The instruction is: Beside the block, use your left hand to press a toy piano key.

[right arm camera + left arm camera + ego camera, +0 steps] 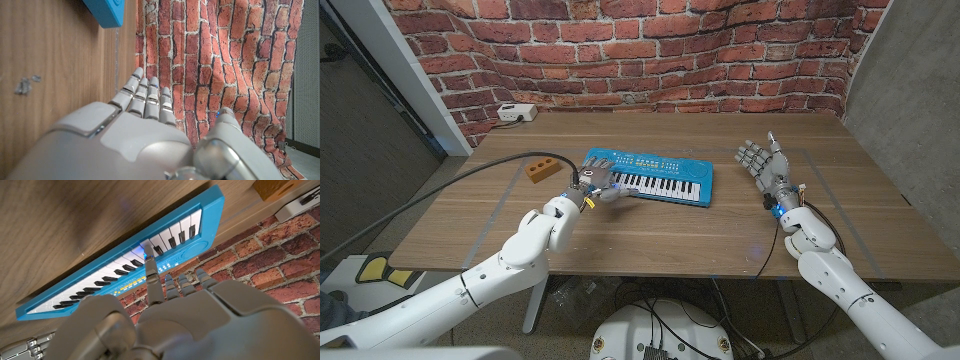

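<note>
While the robot stands at a wooden table (pixel 650 235) before a red brick wall (pixel 650 55), a blue toy piano (pixel 665 170) lies near the table's middle, with an orange block (pixel 543 168) with three holes close beside its left end. The left hand (pixel 599 184) hovers over the piano's left part, on the side nearest the block. In the left wrist view, one finger reaches out straight with its tip on a white key (pixel 146 245), while the other fingers (pixel 186 284) are curled back, holding nothing. The right hand (pixel 763 162) is held edge-down above the table, well apart to the right of the piano, its fingers straight, close together and empty.

The piano looks like a light, hollow plastic toy, so it may slide or tip if pushed sideways. It needs no grasp at all. The press is best made straight down with one fingertip on the flat front of a white key, clear of the raised black keys. The keys are likely springy and shallow, so a gentle push should be enough.
</note>
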Controlling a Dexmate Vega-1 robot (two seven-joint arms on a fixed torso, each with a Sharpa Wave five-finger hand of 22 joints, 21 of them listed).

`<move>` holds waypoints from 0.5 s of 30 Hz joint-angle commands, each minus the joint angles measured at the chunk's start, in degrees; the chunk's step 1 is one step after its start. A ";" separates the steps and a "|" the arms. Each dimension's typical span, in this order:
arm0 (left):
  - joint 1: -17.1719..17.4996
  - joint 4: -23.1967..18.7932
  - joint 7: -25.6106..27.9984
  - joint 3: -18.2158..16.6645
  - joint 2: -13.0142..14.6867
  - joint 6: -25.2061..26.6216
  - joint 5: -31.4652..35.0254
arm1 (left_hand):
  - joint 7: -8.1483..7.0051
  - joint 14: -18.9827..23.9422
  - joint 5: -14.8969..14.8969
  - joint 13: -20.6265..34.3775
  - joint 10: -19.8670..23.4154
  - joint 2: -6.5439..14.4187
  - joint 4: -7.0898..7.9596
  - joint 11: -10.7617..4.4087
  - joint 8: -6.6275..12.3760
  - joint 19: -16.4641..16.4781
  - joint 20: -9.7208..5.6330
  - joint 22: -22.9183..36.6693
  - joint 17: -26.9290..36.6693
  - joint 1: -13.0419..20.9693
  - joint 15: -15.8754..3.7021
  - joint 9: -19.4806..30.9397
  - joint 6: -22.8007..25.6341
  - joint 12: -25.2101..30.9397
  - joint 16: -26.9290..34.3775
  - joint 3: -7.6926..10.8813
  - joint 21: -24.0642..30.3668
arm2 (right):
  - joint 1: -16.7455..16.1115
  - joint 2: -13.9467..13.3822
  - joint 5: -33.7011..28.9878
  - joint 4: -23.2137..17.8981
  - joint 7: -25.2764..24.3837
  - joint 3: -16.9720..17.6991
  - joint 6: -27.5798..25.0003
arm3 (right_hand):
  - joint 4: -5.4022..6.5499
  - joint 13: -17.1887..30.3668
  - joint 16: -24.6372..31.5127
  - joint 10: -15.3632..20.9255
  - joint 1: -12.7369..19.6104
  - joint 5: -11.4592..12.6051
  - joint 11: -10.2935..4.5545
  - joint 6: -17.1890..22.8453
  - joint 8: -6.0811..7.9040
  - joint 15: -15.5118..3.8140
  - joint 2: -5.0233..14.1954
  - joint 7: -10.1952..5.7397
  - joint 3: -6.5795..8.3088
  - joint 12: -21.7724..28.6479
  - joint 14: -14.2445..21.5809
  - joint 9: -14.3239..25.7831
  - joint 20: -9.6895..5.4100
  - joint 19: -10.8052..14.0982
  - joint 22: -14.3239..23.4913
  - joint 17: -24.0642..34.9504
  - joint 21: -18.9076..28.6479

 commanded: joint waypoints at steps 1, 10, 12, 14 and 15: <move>-0.23 0.36 -1.01 0.36 -0.33 0.16 0.22 | -0.02 0.20 0.23 0.18 0.67 0.29 -0.05 0.03 0.32 -0.68 0.00 0.14 0.07 -0.11 -1.39 0.18 0.69 0.44 0.23 -0.50 0.39 | 0.49 0.25 0.13 0.70 0.30 -0.07 -0.11 | -0.15 0.23 -0.15 0.55 0.03 0.22 -0.07 0.46 -0.16 0.09 0.66 -0.16 0.01 0.39 0.42 0.29 -0.29 0.36 0.26 0.14 -0.23; -0.09 0.58 -1.06 0.30 -0.37 0.09 -0.37 | 0.06 0.29 0.24 0.17 0.89 0.35 -0.07 -0.07 0.47 -0.73 0.02 0.14 0.06 -0.02 -1.38 0.18 1.35 0.55 0.25 -0.64 0.47 | 0.73 0.30 -0.09 0.67 0.15 -0.38 -0.43 | -0.16 0.23 -0.15 0.50 -0.01 0.22 -0.11 0.44 -0.18 0.02 0.72 -0.19 0.00 0.35 0.44 0.29 -0.30 0.45 0.26 0.15 -0.35; 0.04 0.60 -0.91 0.23 -0.35 0.05 -0.63 | 0.11 0.32 0.25 0.17 0.89 0.37 -0.08 -0.05 0.44 -0.75 0.03 0.14 0.06 -0.01 -1.36 0.18 1.33 0.55 0.26 -0.67 0.48 | 0.79 0.27 -0.19 0.64 0.14 -0.43 -0.47 | -0.17 0.23 -0.16 0.47 -0.01 0.22 -0.12 0.47 -0.17 0.01 0.73 -0.13 0.00 0.34 0.43 0.29 -0.28 0.45 0.26 0.15 -0.38; 0.16 0.62 -0.84 0.23 -0.34 0.10 -0.79 | 0.15 0.32 0.25 0.17 0.89 0.37 -0.08 -0.07 0.43 -0.76 0.05 0.13 0.05 0.01 -1.38 0.18 1.35 0.55 0.25 -0.69 0.49 | 0.84 0.22 -0.29 0.60 0.12 -0.48 -0.49 | -0.18 0.23 -0.15 0.56 -0.01 0.22 -0.05 0.51 -0.16 0.04 0.73 -0.11 -0.01 0.37 0.45 0.29 -0.25 0.45 0.27 0.15 -0.42; 0.20 0.65 -0.82 0.22 -0.32 0.06 -0.94 | 0.15 0.32 0.25 0.17 0.88 0.38 -0.09 -0.13 0.43 -0.76 0.05 0.13 0.05 0.02 -1.40 0.18 1.37 0.55 0.25 -0.70 0.50 | 0.85 0.25 -0.20 0.51 0.01 -0.46 -0.62 | -0.18 0.23 -0.15 0.56 -0.02 0.22 -0.04 0.50 -0.16 0.04 0.73 -0.14 -0.01 0.37 0.45 0.29 -0.29 0.47 0.27 0.15 -0.43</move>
